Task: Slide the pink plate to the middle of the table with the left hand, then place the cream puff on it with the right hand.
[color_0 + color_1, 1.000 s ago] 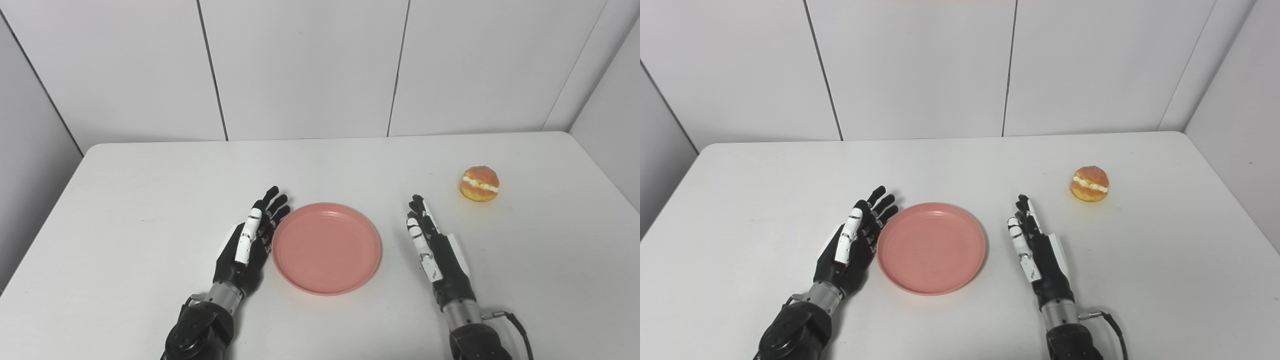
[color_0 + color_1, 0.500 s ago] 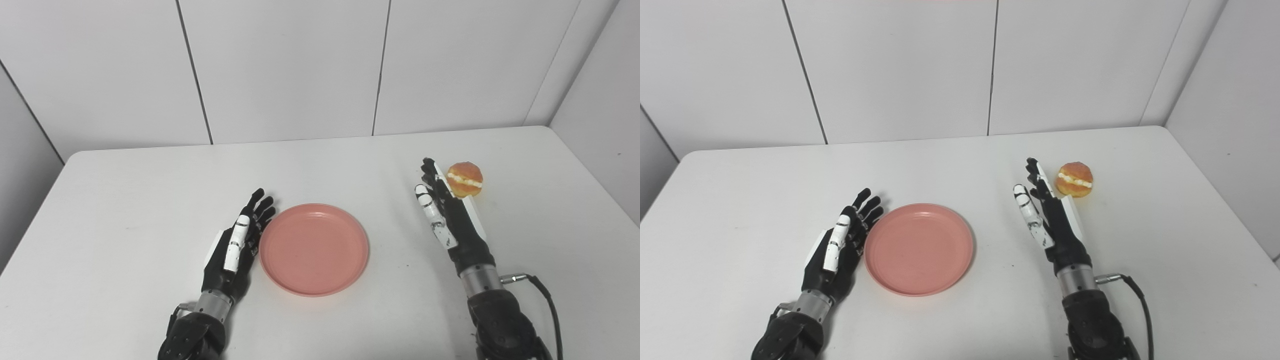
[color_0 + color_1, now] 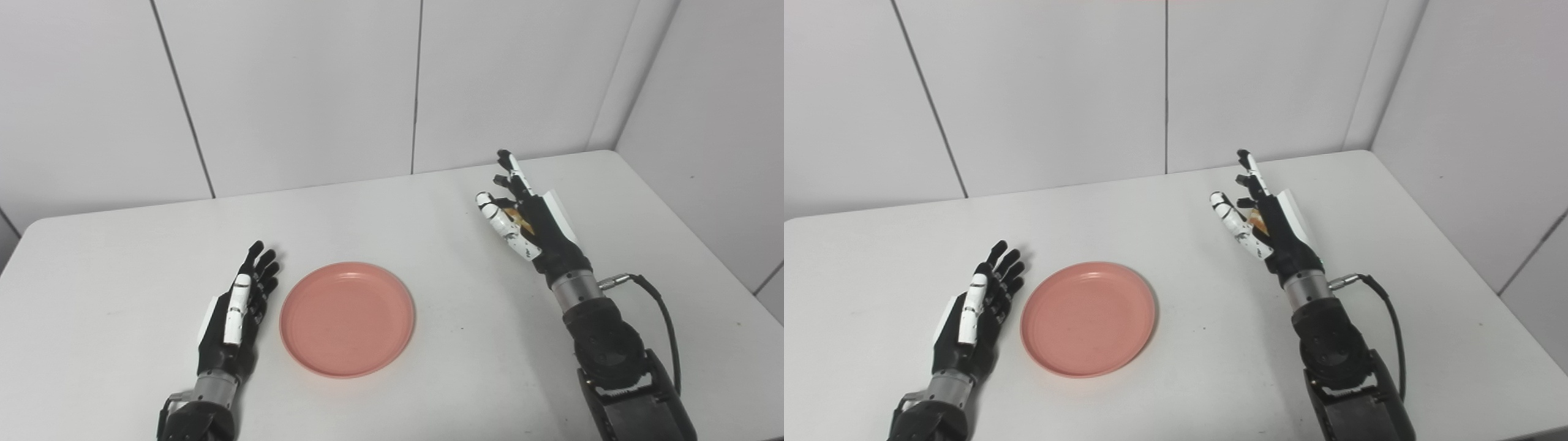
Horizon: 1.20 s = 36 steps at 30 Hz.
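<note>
The pink plate [image 3: 347, 318] lies flat on the white table, a little left of centre and with nothing on it. My left hand [image 3: 236, 309] rests open just left of the plate's rim, fingers straight and pointing away from me, a narrow gap between them and the plate. My right hand [image 3: 531, 215] is far out at the back right, open, with fingers and thumb spread around the cream puff [image 3: 517, 218]. Only a small orange sliver of the puff shows between thumb and fingers; the hand hides the rest.
The white table [image 3: 122, 257] ends at the panelled back wall and close to the right wall. A black cable [image 3: 664, 318] loops from my right wrist along the forearm.
The camera has swung right. My right hand has reached forward and right until it covers the cream puff. The left hand and plate have stayed put.
</note>
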Available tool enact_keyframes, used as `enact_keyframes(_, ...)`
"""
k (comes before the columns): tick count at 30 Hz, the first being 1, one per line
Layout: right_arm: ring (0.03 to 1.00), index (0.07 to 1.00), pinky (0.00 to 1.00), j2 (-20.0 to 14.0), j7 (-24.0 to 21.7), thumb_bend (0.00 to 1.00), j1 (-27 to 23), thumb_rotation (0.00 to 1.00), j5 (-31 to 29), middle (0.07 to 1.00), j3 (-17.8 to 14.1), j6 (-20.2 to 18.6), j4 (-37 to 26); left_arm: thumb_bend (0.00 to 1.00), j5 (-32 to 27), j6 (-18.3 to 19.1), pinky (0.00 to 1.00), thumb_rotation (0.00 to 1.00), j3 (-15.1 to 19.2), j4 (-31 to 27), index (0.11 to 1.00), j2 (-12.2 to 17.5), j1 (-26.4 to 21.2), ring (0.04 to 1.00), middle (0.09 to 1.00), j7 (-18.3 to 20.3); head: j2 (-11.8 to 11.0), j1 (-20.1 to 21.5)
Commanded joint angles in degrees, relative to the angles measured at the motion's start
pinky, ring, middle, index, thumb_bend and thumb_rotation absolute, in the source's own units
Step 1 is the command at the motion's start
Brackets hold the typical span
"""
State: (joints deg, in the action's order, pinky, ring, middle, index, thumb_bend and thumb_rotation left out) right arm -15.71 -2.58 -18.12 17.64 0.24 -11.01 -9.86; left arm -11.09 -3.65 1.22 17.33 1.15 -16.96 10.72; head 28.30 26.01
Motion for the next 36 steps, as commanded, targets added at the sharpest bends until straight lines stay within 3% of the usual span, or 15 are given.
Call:
enact_keyframes(1, 0.911, 1.0, 0.69, -2.34, 0.28, 0.52, -2.97, 0.87, 2.86, 0.99, 0.1, 0.24, -1.12, 0.39, -1.16, -0.55, 0.99, 1.0, 0.99, 5.69, 0.945, 1.2, 4.15, 0.962, 0.96, 1.0, -0.12, 0.2)
enact_keyframes(5, 0.906, 1.0, 0.65, -4.86, 0.16, 0.56, -4.41, 0.88, 6.43, 0.998, 0.51, 0.3, 0.31, 0.38, -1.97, -0.79, 1.0, 1.0, 1.61, 7.03, 0.957, 1.59, 3.8, 0.973, 0.97, 1.88, -0.96, 1.24)
enact_keyframes(8, 0.915, 1.0, 0.7, -5.87, 0.08, 0.6, -5.21, 0.88, 8.43, 0.993, 0.55, -1.03, 1.11, 0.37, -2.13, -0.48, 1.0, 1.0, 1.83, 7.27, 0.957, 1.68, 3.69, 0.972, 0.969, 1.94, -1.43, 1.46)
enact_keyframes(10, 0.854, 1.0, 0.72, -6.65, 0.33, 0.65, -5.69, 0.83, 10.21, 0.999, 0.53, -1.38, 2.09, 0.35, -2.19, -0.42, 1.0, 1.0, 1.91, 7.37, 0.966, 1.77, 3.73, 0.978, 0.976, 2.12, -1.41, 1.51)
enact_keyframes(12, 0.895, 0.997, 0.76, -7.3, 0.47, 0.69, -6.21, 0.75, 11.91, 1.0, 0.53, -1.75, 3.18, 0.35, -2.33, -0.46, 1.0, 1.0, 1.9, 7.51, 0.971, 1.94, 3.79, 0.981, 0.979, 2.44, -1.34, 1.64)
enact_keyframes(17, 0.908, 0.991, 0.7, -8.5, -0.15, 0.78, -7.35, 0.64, 17.18, 0.998, 1.66, -4.76, 4.55, 0.35, -2.99, -0.08, 1.0, 1.0, 2.13, 7.46, 0.973, 2.02, 3.89, 0.984, 0.983, 2.71, -1.13, 1.84)
enact_keyframes(25, 0.911, 0.976, 0.68, -10.47, -1.45, 0.83, -8.95, 0.52, 21.75, 1.0, 3.65, -6.29, 7.71, 0.36, -2.8, 0.08, 1.0, 1.0, 2.02, 6.96, 0.971, 2.08, 4.14, 0.985, 0.981, 2.75, -0.52, 1.6)
enact_keyframes(36, 0.93, 0.982, 0.69, -11.88, -3.23, 0.88, -11.35, 0.49, 23.32, 1.0, 4.27, -8.01, 13.45, 0.37, -2.58, 0.75, 1.0, 1.0, 1.66, 5.68, 0.961, 1.99, 4.47, 0.97, 0.969, 2.68, 0.12, 1.32)
